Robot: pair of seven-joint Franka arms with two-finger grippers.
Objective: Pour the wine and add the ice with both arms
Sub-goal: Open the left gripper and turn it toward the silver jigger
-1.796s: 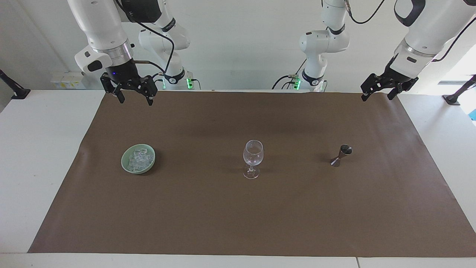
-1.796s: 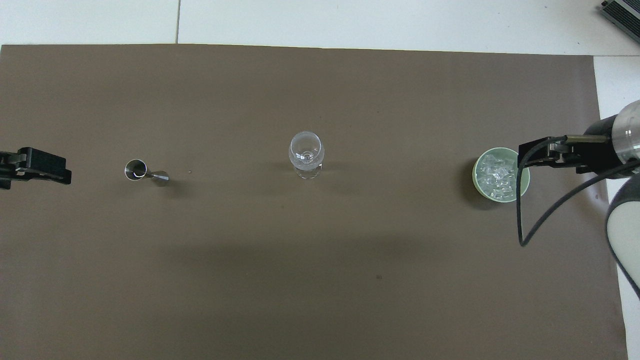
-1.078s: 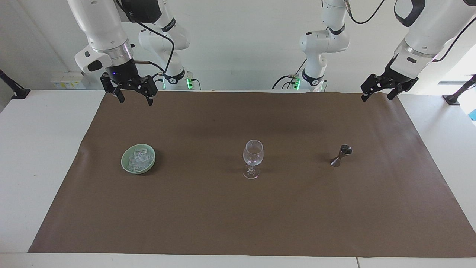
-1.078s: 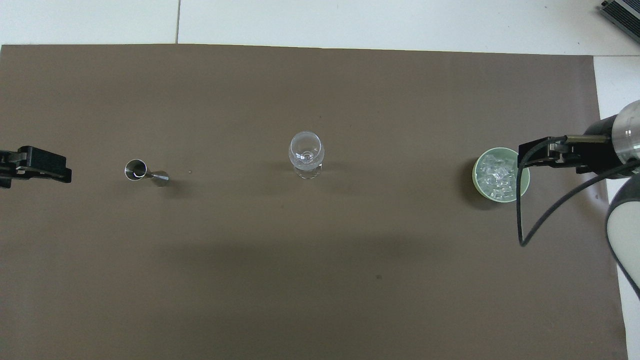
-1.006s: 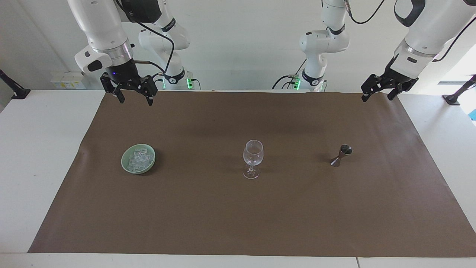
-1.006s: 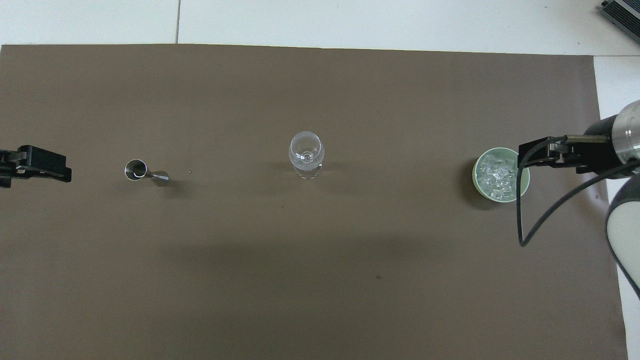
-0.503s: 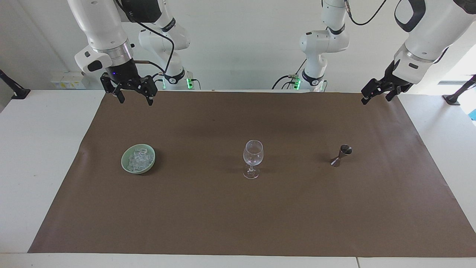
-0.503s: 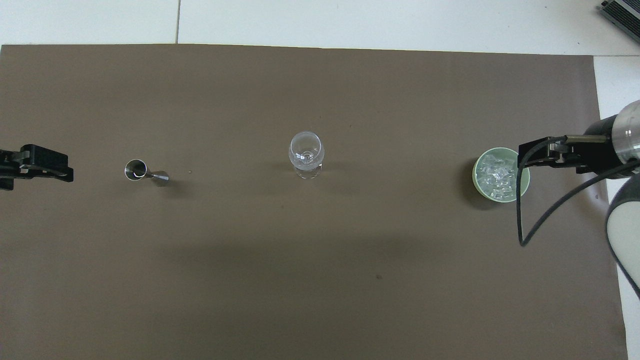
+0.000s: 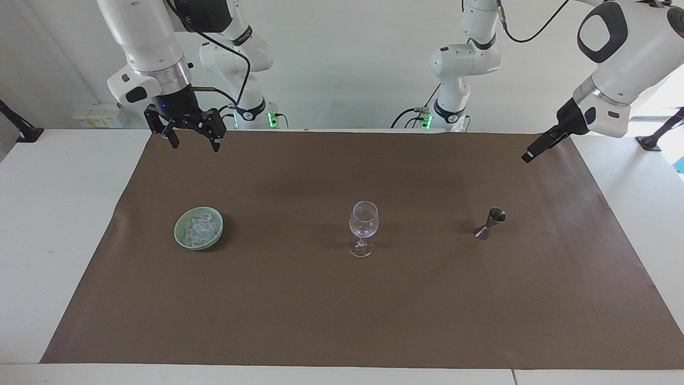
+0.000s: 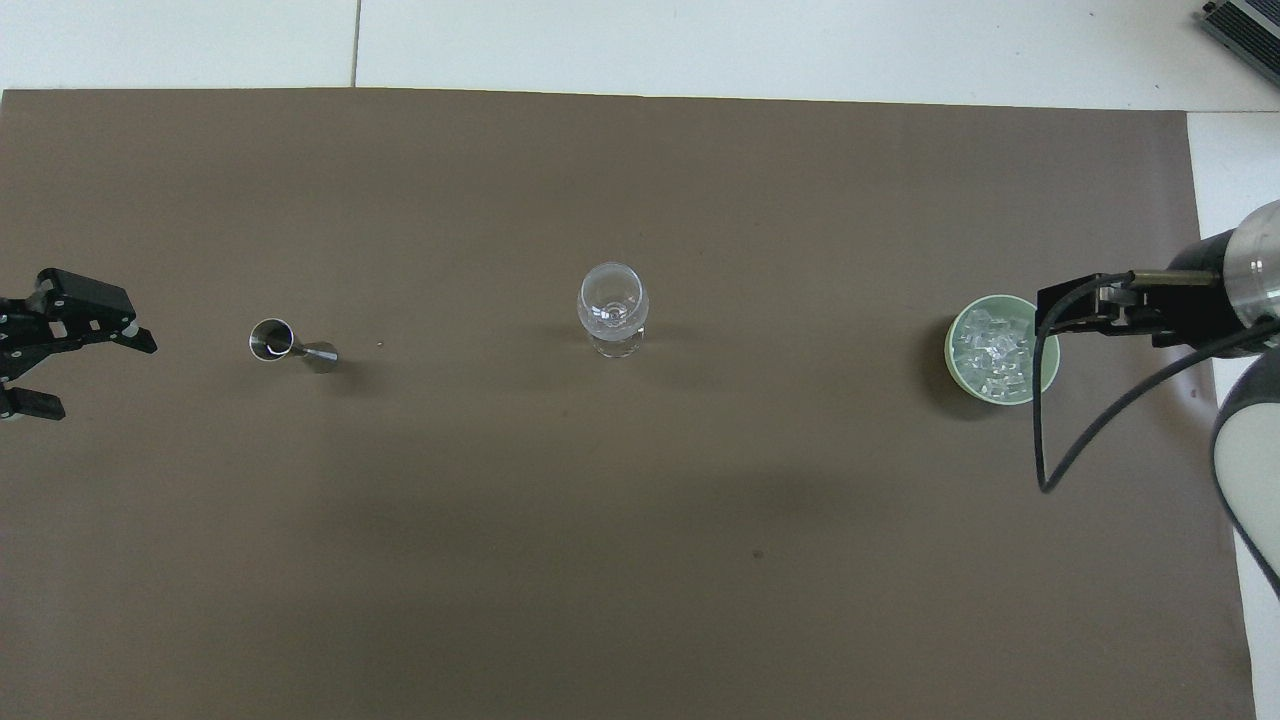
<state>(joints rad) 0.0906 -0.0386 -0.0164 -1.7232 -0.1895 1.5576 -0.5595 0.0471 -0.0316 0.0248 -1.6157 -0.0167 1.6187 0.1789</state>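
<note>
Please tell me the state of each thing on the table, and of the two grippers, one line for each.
Wine glass: upright, looks empty, mid-mat.
Jigger: upright, untouched, toward the left arm's end.
Bowl: upright, toward the right arm's end.
Ice: heaped in the bowl.
Left gripper: open, empty, raised over the mat's edge.
Right gripper: open, empty, raised over the mat's edge; this arm waits.

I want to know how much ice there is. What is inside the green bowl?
The green bowl holds a heap of clear ice cubes, reaching about to its rim. Whatever lies beneath the heap, including the bowl's bottom, is covered.
</note>
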